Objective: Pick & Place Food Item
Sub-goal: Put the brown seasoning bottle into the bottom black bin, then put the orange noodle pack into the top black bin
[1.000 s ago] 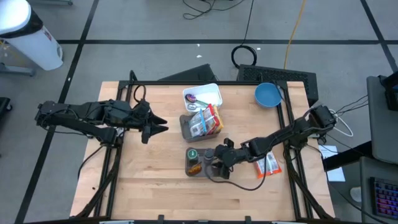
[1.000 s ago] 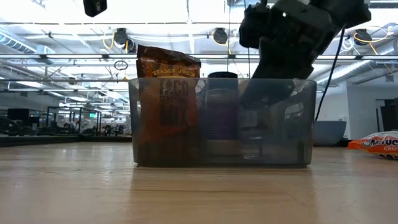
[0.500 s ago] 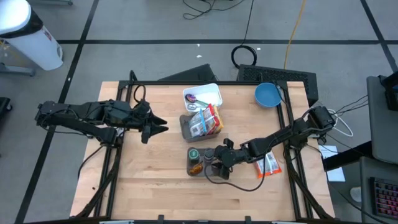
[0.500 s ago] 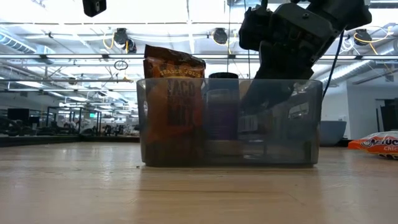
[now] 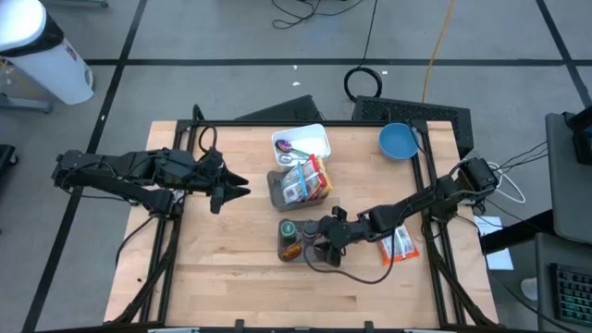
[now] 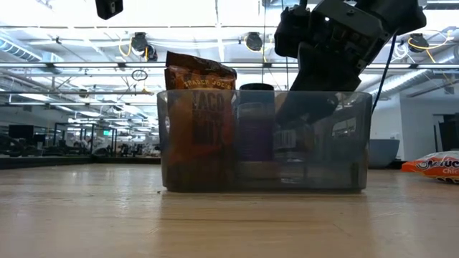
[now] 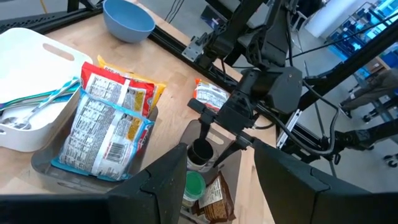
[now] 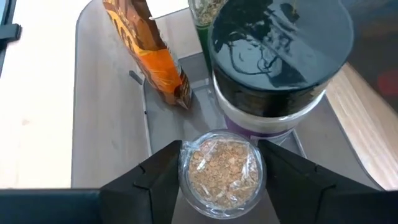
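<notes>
Hanging over the grey bin [image 8: 106, 124] near the front middle of the surface [image 5: 231, 268], the right gripper [image 8: 222, 169] has the task's thing directly in its mouth. This thing is a small clear cup [image 8: 222, 163] with a brown crumbly food inside, covered with film. In the right wrist view the cup is low inside the bin, and it seems to be at the bin floor or very close to it. Whether the right gripper is grasping the cup or has let it free, I cannot tell.

The relation that matters most is the cup to its neighbours. The jar with the black lid [image 8: 280, 56] stands just beside the cup, on the far side from the wrist, and it is much taller. The orange taco packet [image 8: 149, 56] leans a little further away, next to a jar with a green lid [image 5: 288, 228]. The cup is round and low, so it has no long axis to turn to. I judge that the free way for the right gripper is straight up, because a move forward would push against the black-lidded jar.

The left gripper [image 5: 239, 188] waits over the left part of the surface, released and empty, and well apart from the bin. The right arm is clearly the nearer one.
</notes>
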